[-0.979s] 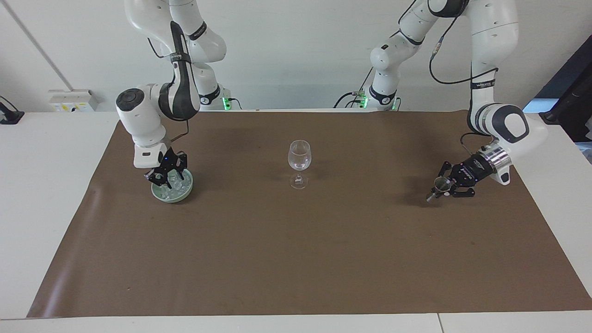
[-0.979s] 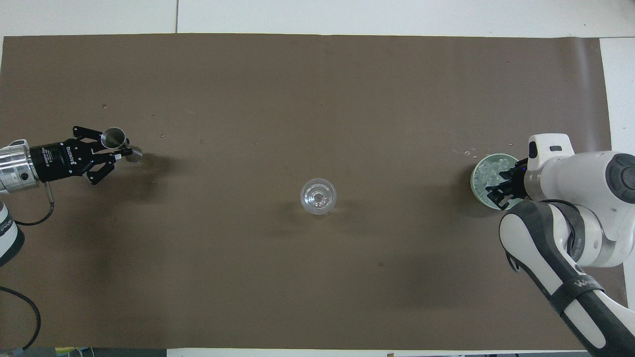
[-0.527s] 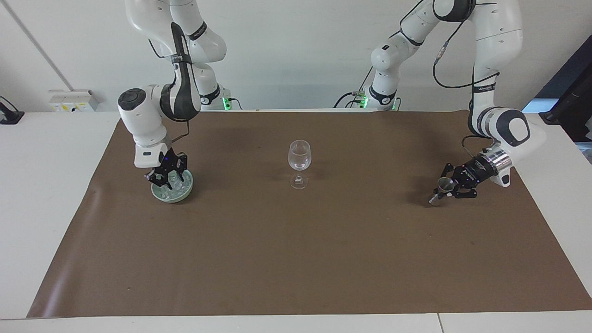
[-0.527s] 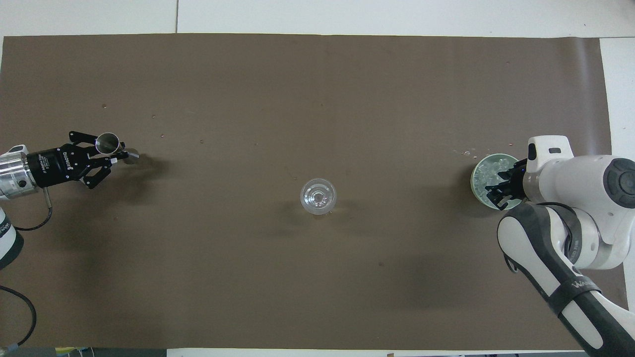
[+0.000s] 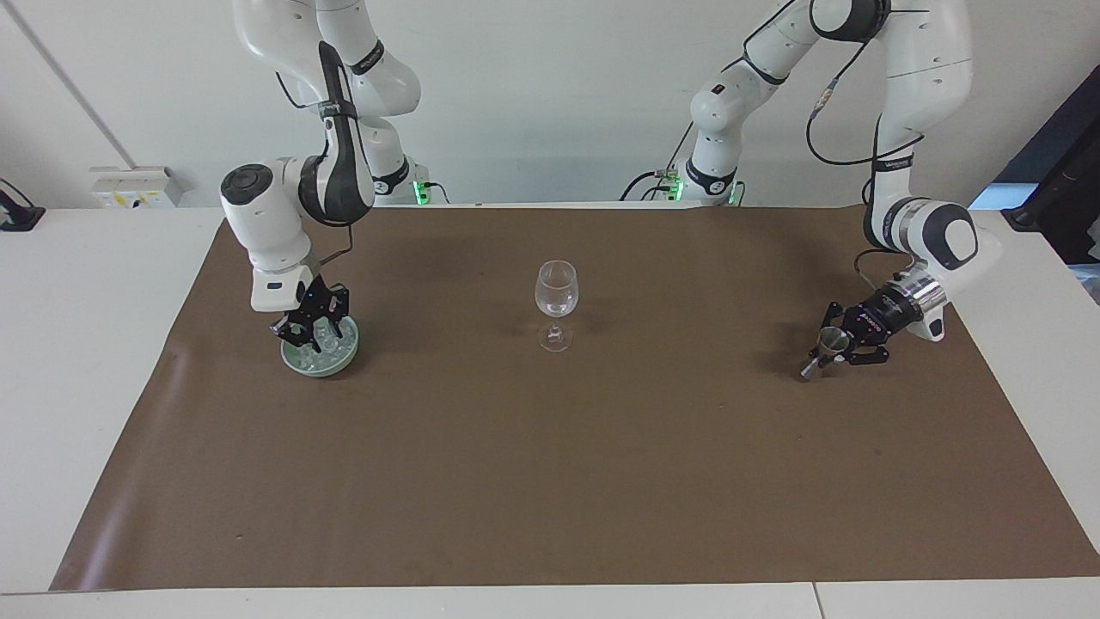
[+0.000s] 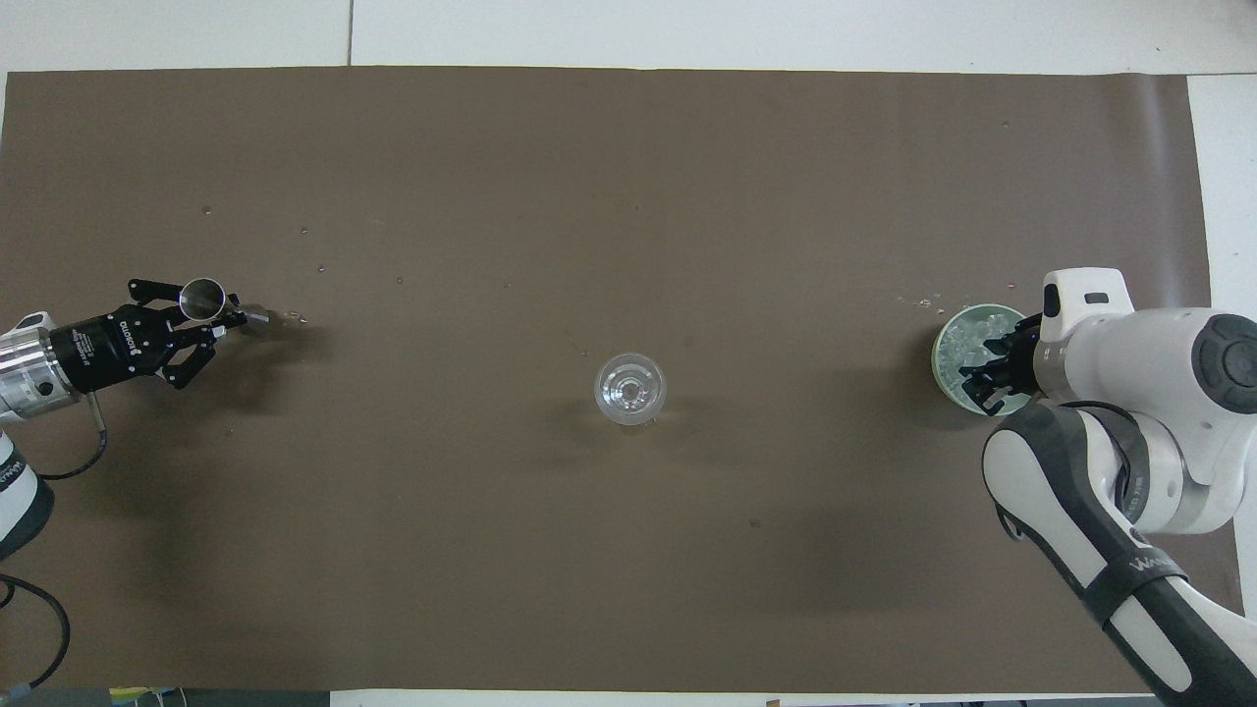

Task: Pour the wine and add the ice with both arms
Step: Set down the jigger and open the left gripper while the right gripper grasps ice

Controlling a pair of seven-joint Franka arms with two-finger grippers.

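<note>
We see the right claw (image 5: 311, 331) down in the pale green bowl (image 5: 342, 362), its tips among the ice (image 5: 331, 346) — whether it is spread or has closed on a cube we cannot tell. The bowl sits on the brown mat (image 5: 550, 481) toward the right arm's end of the tabletop (image 5: 77, 275). The left claw (image 5: 832, 351) is low over the mat at the left arm's end, closed around a small metal jigger (image 5: 823, 347), tilted. Between them an upright wine glass (image 5: 556, 303) stands mid-mat, well apart from both.
</note>
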